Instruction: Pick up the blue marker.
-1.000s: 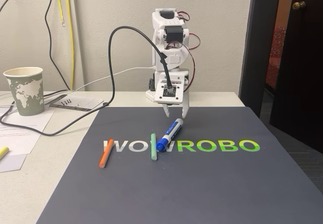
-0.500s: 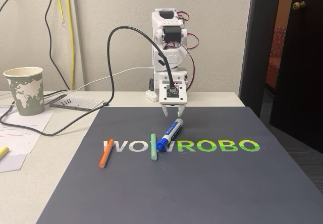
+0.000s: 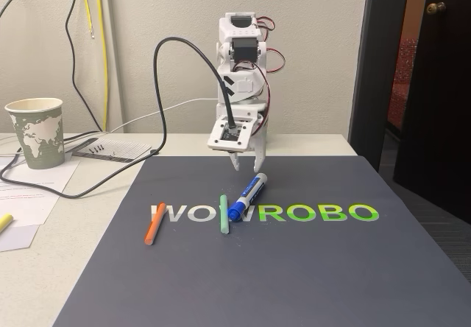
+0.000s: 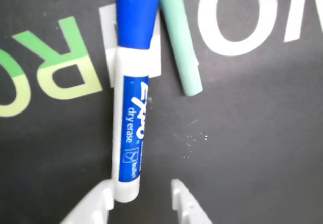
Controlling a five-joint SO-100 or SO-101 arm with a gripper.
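Claw [image 3: 246, 166] hovers above the blue marker [image 3: 246, 196]

Fingers spread, holding nothing; in the wrist view the blue marker [image 4: 132, 103] lies flat on the dark mat [image 4: 242, 148], its end by one fingertip [image 4: 98, 201]; green stick [image 4: 179, 37] beside its cap.

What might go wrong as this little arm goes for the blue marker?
In the wrist view the gripper is open, and the blue marker lies against one fingertip rather than centred, so closing may push or roll it away. The green stick lies close beside the marker's cap and could get nudged. The round barrel may also slip on the mat.
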